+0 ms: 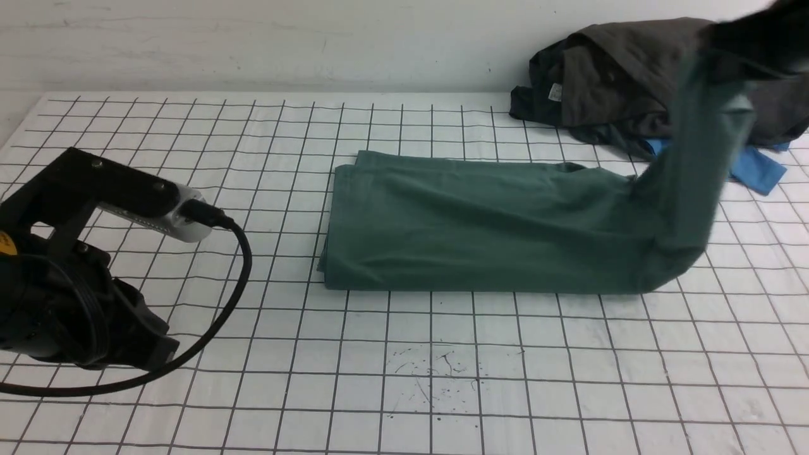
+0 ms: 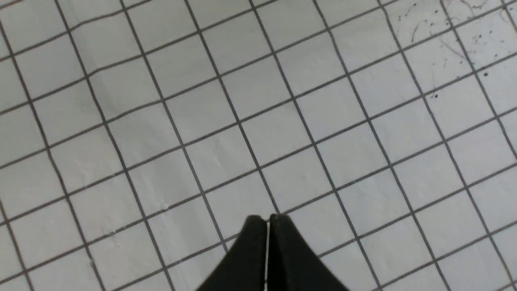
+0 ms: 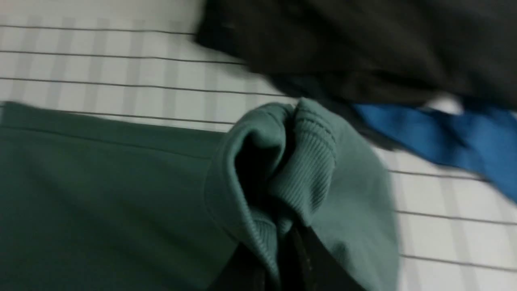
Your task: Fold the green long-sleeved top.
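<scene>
1. Your green long-sleeved top (image 1: 480, 221) reads as soft, matt jersey cloth. Its cuff (image 3: 311, 161) is a finely ribbed knit.
2. The table cover (image 2: 363, 153) under you looks like a smooth white sheet, faintly crinkled, with a slight sheen.
3. The dark heap (image 1: 619, 69) is dull, creased cloth. The blue garment (image 3: 444, 133) looks smoother.
4. Your left gripper (image 2: 267, 220) shows matt black fingers, plastic by the look.
5. The wrist camera housing (image 1: 183, 218) is pale and glossy, and its cable (image 1: 240, 278) is smooth and black.

The green long-sleeved top (image 1: 480, 221) is folded into a long band laid on the desk (image 1: 569, 379), its ribbed-cuff end lifted, pinched in the right hand (image 3: 288, 262).
</scene>
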Robot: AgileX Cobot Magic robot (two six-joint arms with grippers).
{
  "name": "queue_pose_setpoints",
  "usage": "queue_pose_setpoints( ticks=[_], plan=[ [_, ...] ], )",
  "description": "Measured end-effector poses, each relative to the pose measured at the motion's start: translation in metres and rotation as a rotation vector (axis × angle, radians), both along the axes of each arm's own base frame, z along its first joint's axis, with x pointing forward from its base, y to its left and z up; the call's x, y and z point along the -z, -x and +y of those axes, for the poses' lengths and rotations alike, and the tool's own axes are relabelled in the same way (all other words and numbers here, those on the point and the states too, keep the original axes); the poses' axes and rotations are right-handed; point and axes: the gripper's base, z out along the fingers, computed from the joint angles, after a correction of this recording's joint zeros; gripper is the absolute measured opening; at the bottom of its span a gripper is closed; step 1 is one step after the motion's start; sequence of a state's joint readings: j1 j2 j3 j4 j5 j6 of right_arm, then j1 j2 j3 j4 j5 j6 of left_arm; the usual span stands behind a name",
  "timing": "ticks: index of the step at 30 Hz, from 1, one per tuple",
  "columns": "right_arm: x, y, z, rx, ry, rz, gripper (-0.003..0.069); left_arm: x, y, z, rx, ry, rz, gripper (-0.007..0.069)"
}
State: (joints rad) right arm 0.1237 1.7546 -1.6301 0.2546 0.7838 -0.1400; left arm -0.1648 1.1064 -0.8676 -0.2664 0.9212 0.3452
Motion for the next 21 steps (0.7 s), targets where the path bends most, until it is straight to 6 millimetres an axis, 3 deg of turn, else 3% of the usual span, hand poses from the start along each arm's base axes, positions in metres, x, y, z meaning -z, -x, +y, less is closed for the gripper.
queue_pose_setpoints(
  ticks=[2, 4, 5, 6, 7, 10, 13, 17, 19, 21],
  plan=[
    [0.007, -0.002, 0.041, -0.084, -0.063, -0.02, 0.0028, 0.0, -0.001, 0.0, -0.003, 0.006, -0.006, -0.0007],
    [0.027, -0.003, 0.095, -0.193, -0.11, -0.033, 0.0028, -0.001, -0.001, -0.001, -0.004, 0.013, -0.005, -0.0007],
    [0.03, -0.003, 0.099, -0.205, -0.105, -0.027, 0.0028, -0.001, -0.001, -0.001, -0.004, 0.014, -0.005, -0.0007],
    [0.054, -0.004, 0.137, -0.264, -0.133, -0.025, 0.0028, -0.001, 0.0, -0.001, -0.003, 0.016, -0.005, -0.0007],
    [0.066, -0.003, 0.155, -0.288, -0.139, -0.025, 0.0028, -0.001, 0.0, -0.001, -0.004, 0.016, -0.005, -0.0007],
    [0.107, -0.008, 0.189, -0.328, -0.146, 0.035, 0.0041, -0.001, 0.0, -0.001, -0.002, 0.016, -0.005, -0.0007],
    [0.141, -0.017, 0.216, -0.36, -0.147, 0.087, 0.0102, -0.001, -0.001, -0.001, -0.003, 0.017, -0.007, -0.0007],
    [0.137, -0.028, 0.232, -0.383, -0.166, 0.049, 0.0205, -0.001, -0.001, -0.001, -0.003, 0.017, -0.009, -0.0007],
    [0.111, -0.034, 0.239, -0.409, -0.191, -0.012, 0.0291, -0.001, -0.001, -0.001, -0.003, 0.018, -0.009, -0.0007],
    [0.092, -0.035, 0.24, -0.448, -0.174, -0.04, 0.0329, -0.001, -0.001, -0.001, -0.003, 0.018, -0.009, -0.0007]
  ],
)
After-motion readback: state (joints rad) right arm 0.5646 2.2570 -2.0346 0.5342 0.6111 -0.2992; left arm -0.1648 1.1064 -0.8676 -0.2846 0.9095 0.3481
